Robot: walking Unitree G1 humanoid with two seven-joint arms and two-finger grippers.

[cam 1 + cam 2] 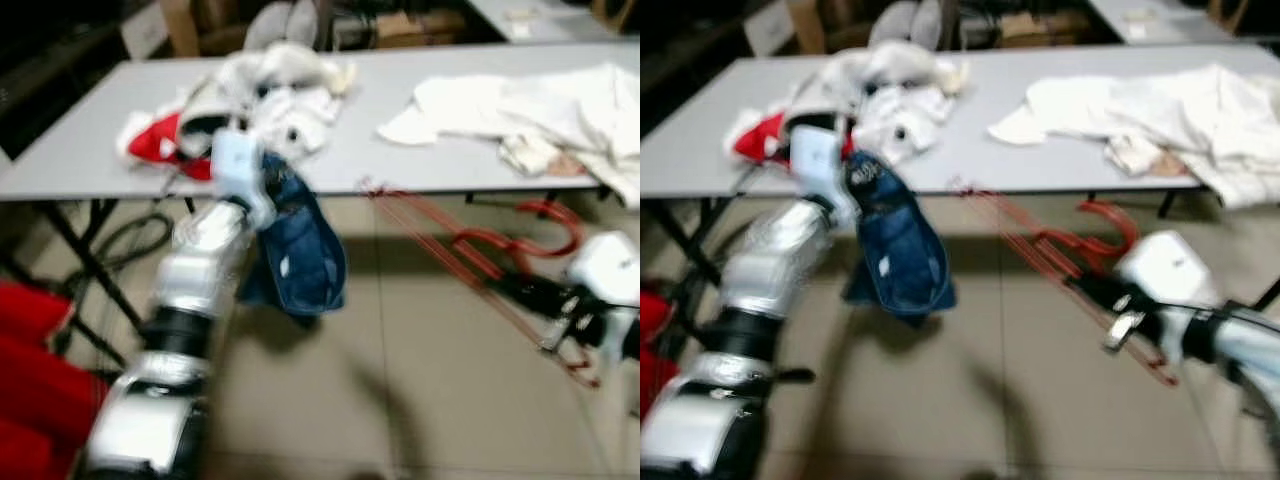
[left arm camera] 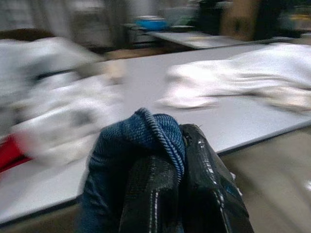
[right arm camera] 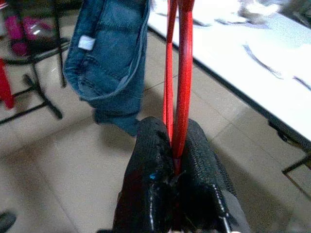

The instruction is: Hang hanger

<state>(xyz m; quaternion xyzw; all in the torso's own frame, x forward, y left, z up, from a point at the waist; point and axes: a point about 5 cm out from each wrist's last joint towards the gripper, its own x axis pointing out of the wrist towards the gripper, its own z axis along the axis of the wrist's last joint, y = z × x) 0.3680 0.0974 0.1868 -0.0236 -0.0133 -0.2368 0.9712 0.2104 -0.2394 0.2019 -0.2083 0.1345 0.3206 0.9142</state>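
The left hand [image 2: 175,194], on its silver arm, is clamped on a dark blue denim garment [image 1: 300,250] that hangs in front of the grey tabletop [image 1: 90,140]. The right hand [image 3: 172,170] pinches the thin red wire hanger [image 1: 1040,250], held in the air over the tiled floor [image 1: 400,400]. White clothes [image 1: 530,110] lie heaped on the tabletop.

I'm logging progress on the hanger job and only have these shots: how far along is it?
Picked up: the left gripper is shut on the blue denim garment, and the right gripper is shut on the red hanger, both held in front of the grey table. In hand: bringing the two together; they are still apart. Left: getting the garment onto the hanger and hanging it.
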